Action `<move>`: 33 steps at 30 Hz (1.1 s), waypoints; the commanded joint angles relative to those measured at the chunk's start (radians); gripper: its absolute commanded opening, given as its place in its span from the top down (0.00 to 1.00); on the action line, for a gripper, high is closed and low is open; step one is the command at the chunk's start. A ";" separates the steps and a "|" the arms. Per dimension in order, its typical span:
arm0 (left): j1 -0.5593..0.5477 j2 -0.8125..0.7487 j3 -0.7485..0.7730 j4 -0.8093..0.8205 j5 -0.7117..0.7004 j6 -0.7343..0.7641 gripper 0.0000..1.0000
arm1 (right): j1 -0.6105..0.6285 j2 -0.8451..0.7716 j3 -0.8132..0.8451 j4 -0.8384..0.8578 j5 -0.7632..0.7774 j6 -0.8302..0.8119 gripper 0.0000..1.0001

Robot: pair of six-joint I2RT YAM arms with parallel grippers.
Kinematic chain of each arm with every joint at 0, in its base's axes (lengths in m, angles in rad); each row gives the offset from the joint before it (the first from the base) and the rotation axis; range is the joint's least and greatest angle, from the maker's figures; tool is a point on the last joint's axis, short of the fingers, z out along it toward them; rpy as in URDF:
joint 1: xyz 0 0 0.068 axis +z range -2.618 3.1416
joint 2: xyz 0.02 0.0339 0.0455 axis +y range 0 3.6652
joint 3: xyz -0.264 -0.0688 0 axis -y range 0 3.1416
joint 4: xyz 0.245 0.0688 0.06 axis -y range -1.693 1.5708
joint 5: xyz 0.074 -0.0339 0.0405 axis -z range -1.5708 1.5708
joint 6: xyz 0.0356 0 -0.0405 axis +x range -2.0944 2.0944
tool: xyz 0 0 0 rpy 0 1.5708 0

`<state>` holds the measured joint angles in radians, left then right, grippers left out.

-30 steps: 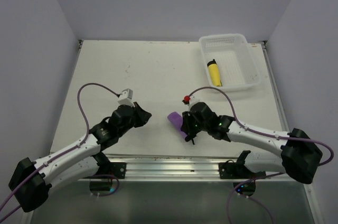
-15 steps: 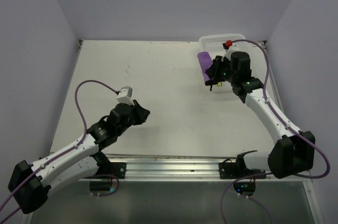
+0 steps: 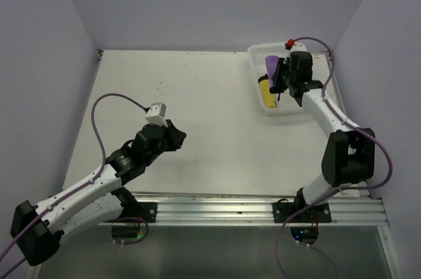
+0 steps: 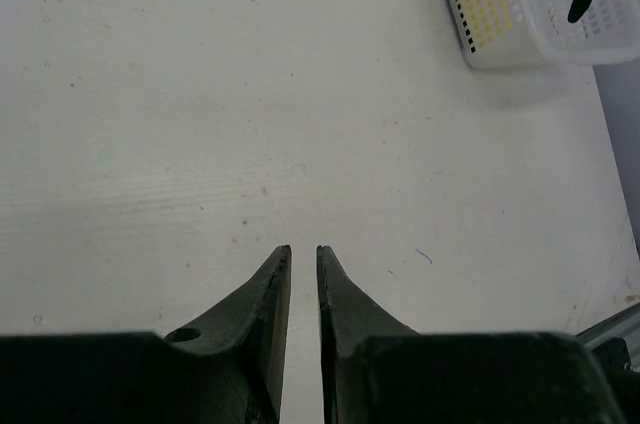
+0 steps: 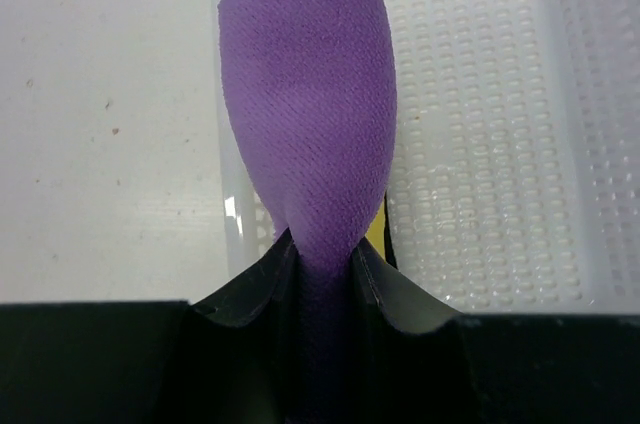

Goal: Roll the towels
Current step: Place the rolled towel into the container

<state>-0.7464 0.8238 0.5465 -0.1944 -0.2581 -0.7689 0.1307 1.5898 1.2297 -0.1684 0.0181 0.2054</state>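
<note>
From above, the right gripper [image 3: 279,80] holds the rolled purple towel [image 3: 270,65] over the white basket [image 3: 309,105]. The yellow towel [image 3: 266,92] lies inside, along the basket's wall that faces the open table [image 3: 197,88]. The left gripper [image 3: 176,135] hangs well apart from the basket.

Left wrist: the fingers [image 4: 270,279] stand a thin slit apart, gripping nothing, with the basket [image 4: 520,44] far off.

Right wrist: the fingers [image 5: 385,279] pinch the purple towel's [image 5: 310,94] lower end above the basket.
</note>
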 commanded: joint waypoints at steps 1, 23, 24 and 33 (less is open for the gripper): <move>0.009 -0.009 0.061 -0.037 -0.041 0.059 0.79 | -0.005 0.068 0.077 0.075 0.063 -0.078 1.00; 0.013 0.026 0.105 -0.091 -0.125 0.103 0.72 | -0.025 0.328 0.016 0.288 0.194 -0.195 1.00; 0.015 0.028 0.107 -0.091 -0.128 0.103 0.72 | -0.025 0.338 0.019 0.288 0.192 -0.198 1.00; 0.013 0.029 0.116 -0.092 -0.130 0.108 0.71 | -0.048 0.338 0.010 0.264 0.108 -0.250 0.95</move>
<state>-0.7395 0.8516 0.6201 -0.2821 -0.3672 -0.6865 0.0902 1.9339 1.2346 0.0689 0.1677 -0.0162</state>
